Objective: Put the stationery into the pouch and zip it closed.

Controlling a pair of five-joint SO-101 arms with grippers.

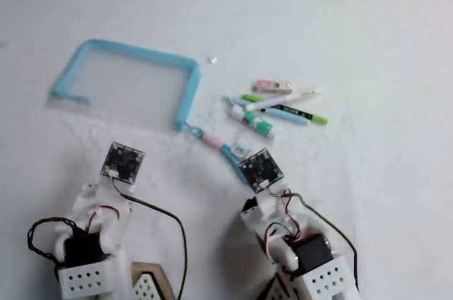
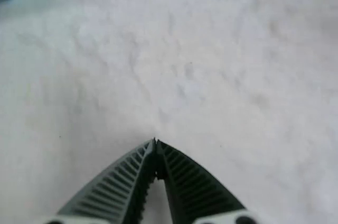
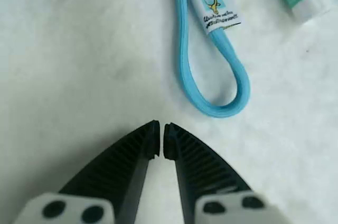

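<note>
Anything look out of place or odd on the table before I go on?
Nothing damaged or spilled. One small pale bit lies apart from the pen heap, near a corner of the pouch. Its blue strap trails to just ahead of the right end effector.

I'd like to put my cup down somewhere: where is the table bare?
Bare white tabletop lies right of the heap of coloured pens, and along the far edge beyond the clear blue-edged pouch. Crowded: between pouch, pens and its blue strap loop.
</note>
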